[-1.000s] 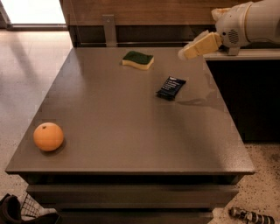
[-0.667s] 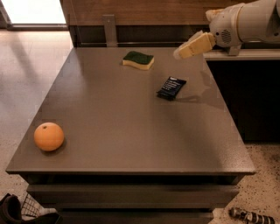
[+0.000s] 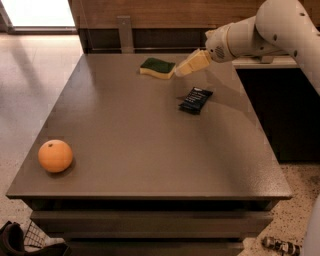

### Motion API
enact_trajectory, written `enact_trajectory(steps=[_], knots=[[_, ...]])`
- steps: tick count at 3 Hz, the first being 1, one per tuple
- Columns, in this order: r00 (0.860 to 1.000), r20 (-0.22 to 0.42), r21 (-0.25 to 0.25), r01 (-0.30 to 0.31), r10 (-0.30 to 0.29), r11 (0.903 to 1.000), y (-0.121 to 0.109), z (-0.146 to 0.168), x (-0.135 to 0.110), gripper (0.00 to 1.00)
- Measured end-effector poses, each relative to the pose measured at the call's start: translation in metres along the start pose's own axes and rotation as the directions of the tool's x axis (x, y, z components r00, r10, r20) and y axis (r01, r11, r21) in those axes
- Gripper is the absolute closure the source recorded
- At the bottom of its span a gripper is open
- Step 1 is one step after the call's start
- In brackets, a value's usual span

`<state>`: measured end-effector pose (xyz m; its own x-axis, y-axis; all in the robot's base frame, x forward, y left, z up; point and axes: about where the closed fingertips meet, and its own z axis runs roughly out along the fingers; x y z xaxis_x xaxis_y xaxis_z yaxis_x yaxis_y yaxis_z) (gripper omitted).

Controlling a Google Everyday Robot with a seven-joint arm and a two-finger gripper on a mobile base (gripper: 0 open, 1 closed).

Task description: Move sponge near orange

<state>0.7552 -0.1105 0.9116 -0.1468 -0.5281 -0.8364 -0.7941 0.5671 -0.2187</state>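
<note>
Since the earlier frames: gripper [image 3: 182,69] has travelled left and a little lower across the upper part of the frame. It was out over the table's far right edge, clear of everything; its tan tip now sits just beside the right end of the sponge [image 3: 157,67]. Contact between tip and sponge: none yet. Pincer apart or together: cannot tell, it reads only as one pale wedge angled down to the left. White arm [image 3: 260,30] enters from upper right and has followed the gripper leftward. Sponge unmoved, lying flat at upper centre near the table's far edge, dark green face up, yellow foam showing along its near side. Orange [image 3: 55,156] unmoved, at lower left near the table's front left corner, stem dimple up, well apart from the sponge, with most of the tabletop between them. Dark blue snack packet [image 3: 195,100] unmoved, flat, right of centre, below the gripper in the frame and near it but not touching. Grey-brown table [image 3: 150,150] fills most of the frame. Pale counter edge [image 3: 260,62] behind the arm at right; wood panelling [image 3: 165,12] along the top.
</note>
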Motion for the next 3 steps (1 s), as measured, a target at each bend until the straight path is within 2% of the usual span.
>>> enact_trajectory(steps=[2, 3], knots=[[0.998, 0.01, -0.089, -0.065, 0.067, 0.9938, -0.002, 0.083, 0.013, 0.0], [0.992, -0.003, -0.147, -0.126, 0.127, 0.9811, 0.004, 0.116, 0.019, 0.0]])
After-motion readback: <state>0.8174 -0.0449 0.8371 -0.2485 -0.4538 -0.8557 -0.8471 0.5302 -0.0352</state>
